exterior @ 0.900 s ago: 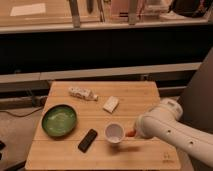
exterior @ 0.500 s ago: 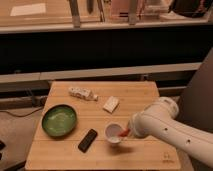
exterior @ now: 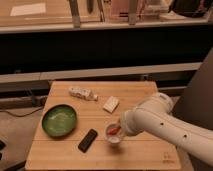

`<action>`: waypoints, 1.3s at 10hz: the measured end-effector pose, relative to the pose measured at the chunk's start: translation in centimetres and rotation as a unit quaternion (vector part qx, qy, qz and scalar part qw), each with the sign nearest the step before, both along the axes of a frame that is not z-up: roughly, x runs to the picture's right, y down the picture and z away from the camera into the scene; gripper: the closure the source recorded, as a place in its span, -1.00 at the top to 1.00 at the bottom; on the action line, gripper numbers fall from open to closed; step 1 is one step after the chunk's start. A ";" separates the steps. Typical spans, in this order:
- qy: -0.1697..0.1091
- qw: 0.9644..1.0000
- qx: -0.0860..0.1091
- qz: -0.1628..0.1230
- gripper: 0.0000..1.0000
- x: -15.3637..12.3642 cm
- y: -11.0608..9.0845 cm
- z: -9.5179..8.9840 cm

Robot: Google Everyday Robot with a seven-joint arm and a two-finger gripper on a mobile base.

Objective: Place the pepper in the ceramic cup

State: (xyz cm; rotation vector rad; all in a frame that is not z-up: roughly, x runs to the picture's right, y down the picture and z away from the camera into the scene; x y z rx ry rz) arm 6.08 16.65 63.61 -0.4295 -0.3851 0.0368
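Note:
The white ceramic cup stands on the wooden table, right of the middle and near the front. My gripper sits at the end of the thick white arm, which reaches in from the right, and is at the cup's right rim. It is shut on the small red-orange pepper. The pepper sticks out to the left, right over the cup's mouth. The arm's wrist hides most of the fingers.
A wide green bowl stands at the front left. A black bar-shaped object lies between the bowl and the cup. A white packet and a pale block lie further back. Dark shelving runs behind the table.
My gripper has carried the pepper to the left, from beside the cup's right side to over its mouth. The cup and the other things have not moved.

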 end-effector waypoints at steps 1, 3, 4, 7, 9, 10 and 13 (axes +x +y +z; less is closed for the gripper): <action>-0.021 1.000 -0.010 0.018 -1.00 -0.4 -0.5 0.2; -0.044 0.998 -0.025 0.049 -1.00 -0.1 -0.9 0.6; -0.053 0.996 -0.033 0.061 -1.00 -0.1 -0.9 0.9; -0.095 0.988 -0.063 0.104 -1.00 -0.5 -0.5 1.2; -0.126 0.982 -0.078 0.119 -1.00 -1.3 0.3 1.0; -0.138 0.979 -0.082 0.124 -1.00 -1.8 0.6 0.9; -0.172 0.973 -0.084 0.129 -1.00 -2.9 1.0 0.7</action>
